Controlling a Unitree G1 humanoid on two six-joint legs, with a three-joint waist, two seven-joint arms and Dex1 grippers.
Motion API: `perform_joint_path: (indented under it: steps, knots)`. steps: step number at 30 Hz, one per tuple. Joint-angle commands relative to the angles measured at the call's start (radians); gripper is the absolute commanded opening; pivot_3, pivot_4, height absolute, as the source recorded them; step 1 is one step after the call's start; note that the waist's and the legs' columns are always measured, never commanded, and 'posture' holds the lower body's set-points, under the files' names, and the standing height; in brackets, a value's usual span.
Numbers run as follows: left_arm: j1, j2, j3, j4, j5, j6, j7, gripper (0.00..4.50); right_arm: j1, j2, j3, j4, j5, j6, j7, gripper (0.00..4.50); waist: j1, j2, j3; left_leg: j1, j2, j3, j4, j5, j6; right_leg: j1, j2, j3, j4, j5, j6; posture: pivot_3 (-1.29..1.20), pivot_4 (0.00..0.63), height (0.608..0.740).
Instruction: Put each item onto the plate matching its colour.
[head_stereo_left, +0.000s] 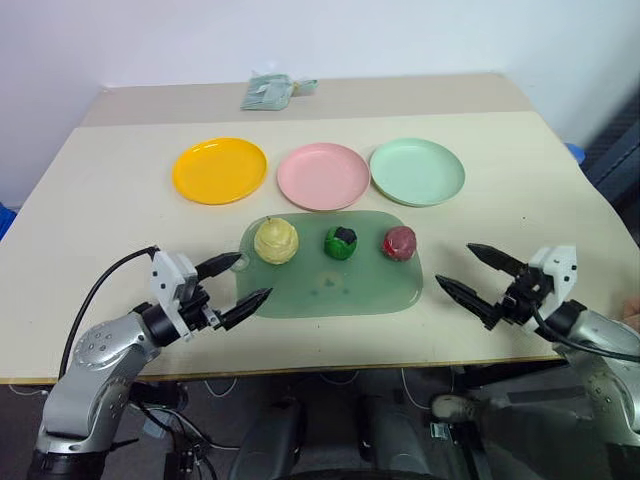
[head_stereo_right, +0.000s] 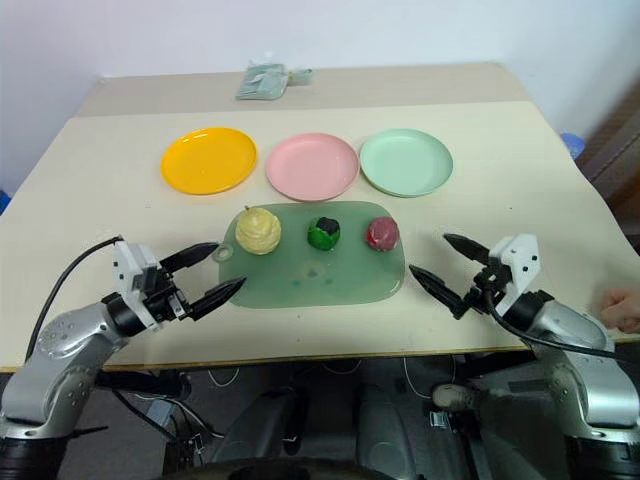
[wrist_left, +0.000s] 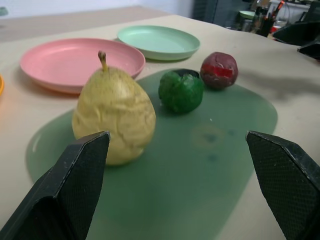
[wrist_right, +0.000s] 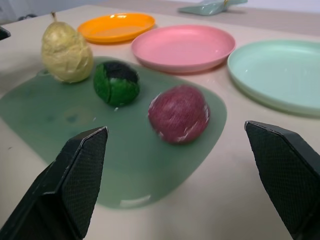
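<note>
Left gripper low over the table at the left edge of the mat, fingers spread wide, nothing between them, tips aimed toward the pear.

Far row, left to right: yellow plate, pink plate, green plate. All three bare, set close side by side, pink and green almost touching at the rims. Behind them, near the far edge of the table, a small crumpled pale-green packet.

Nearer row, on the far half of the translucent green mat, just in front of the plates: yellow pear at the left, upright with stem up, in front of the gap between yellow and pink plates. Green ball with a dark patch on top in the middle, in front of the pink plate. Red ball at the right, near the mat's far right corner, in front of the left part of the green plate. Three items apart from one another, none on a plate yet.

Right gripper low over the table just off the mat's right edge, fingers likewise spread wide and empty, tips aimed toward the red ball.

At the far right table edge, part of a person's hand.
</note>
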Motion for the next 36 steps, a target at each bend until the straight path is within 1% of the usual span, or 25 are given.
perform_joint_path:
  steps: [1, 10, 14, 19, 22, 24, 28, 32, 36]
  knots:
    - [0.008, 0.013, 0.030, -0.037, -0.004, -0.024, -0.014, 4.50, 0.017, -0.018, -0.043, -0.073, 0.032, 0.007, 0.011, 4.48, 0.001, 0.000, 0.000, 0.000, 0.000, 0.000, 0.000, 0.000, 0.000, 0.000, 0.000, 0.000, 0.000, 0.000, 0.000, 0.00, 0.150, 0.740]
    - [-0.016, 0.000, 0.027, -0.034, -0.014, -0.016, 0.003, 4.50, 0.017, -0.026, -0.046, -0.141, 0.035, 0.049, -0.004, 4.48, 0.001, 0.000, 0.000, 0.000, 0.000, 0.000, 0.000, 0.000, 0.000, 0.000, 0.000, 0.000, 0.000, 0.000, 0.000, 0.00, 0.150, 0.740]
    - [-0.022, -0.006, 0.021, -0.036, -0.004, -0.027, 0.006, 4.50, -0.006, -0.042, -0.019, -0.167, 0.045, 0.084, 0.010, 4.48, 0.001, 0.000, 0.000, 0.000, 0.000, 0.000, 0.000, 0.000, 0.000, 0.000, 0.000, 0.000, -0.001, 0.000, 0.000, 0.00, 0.150, 0.740]
    - [-0.052, -0.019, 0.024, -0.038, -0.030, -0.005, 0.023, 4.50, -0.067, -0.047, 0.012, -0.168, 0.069, 0.098, 0.047, 4.48, 0.002, 0.000, 0.000, 0.000, 0.000, 0.000, 0.000, 0.000, 0.000, 0.000, 0.000, 0.000, -0.001, 0.000, 0.000, 0.00, 0.150, 0.740]
    - [-0.106, -0.026, 0.013, -0.026, -0.037, 0.050, 0.067, 4.50, -0.125, -0.048, 0.051, -0.157, 0.085, 0.083, 0.113, 4.48, 0.001, 0.000, 0.000, 0.000, 0.000, 0.000, 0.000, 0.000, 0.000, 0.000, 0.000, 0.000, -0.001, 0.000, 0.000, 0.00, 0.150, 0.740]
    - [-0.156, -0.020, -0.013, 0.000, 0.023, 0.067, 0.108, 4.50, -0.167, -0.044, 0.083, -0.133, 0.077, 0.074, 0.152, 4.48, 0.001, 0.000, 0.000, 0.000, 0.000, 0.000, 0.000, 0.000, 0.000, 0.000, 0.000, -0.001, -0.001, 0.000, 0.001, 0.00, 0.150, 0.740]
    - [-0.281, -0.055, -0.039, 0.024, 0.016, 0.173, 0.208, 4.50, -0.241, -0.024, 0.130, -0.094, 0.058, 0.063, 0.175, 4.48, 0.002, -0.001, 0.000, 0.000, 0.000, 0.000, 0.001, 0.000, 0.000, 0.001, 0.000, -0.001, -0.001, 0.002, 0.004, 0.00, 0.150, 0.740]
    - [-0.380, -0.095, -0.085, 0.070, 0.054, 0.244, 0.285, 4.50, -0.253, -0.020, 0.148, -0.087, 0.051, 0.049, 0.189, 4.48, 0.001, -0.001, 0.000, 0.000, -0.001, 0.000, 0.000, 0.000, 0.000, 0.000, 0.000, -0.001, -0.001, 0.003, 0.004, 0.00, 0.150, 0.740]
    - [-0.431, -0.127, -0.110, 0.089, 0.070, 0.314, 0.344, 4.50, -0.238, -0.025, 0.144, -0.086, 0.043, 0.028, 0.199, 4.48, 0.000, -0.001, 0.000, 0.000, 0.000, 0.000, 0.000, 0.000, 0.000, 0.000, 0.000, -0.001, -0.001, 0.003, 0.004, 0.00, 0.150, 0.740]
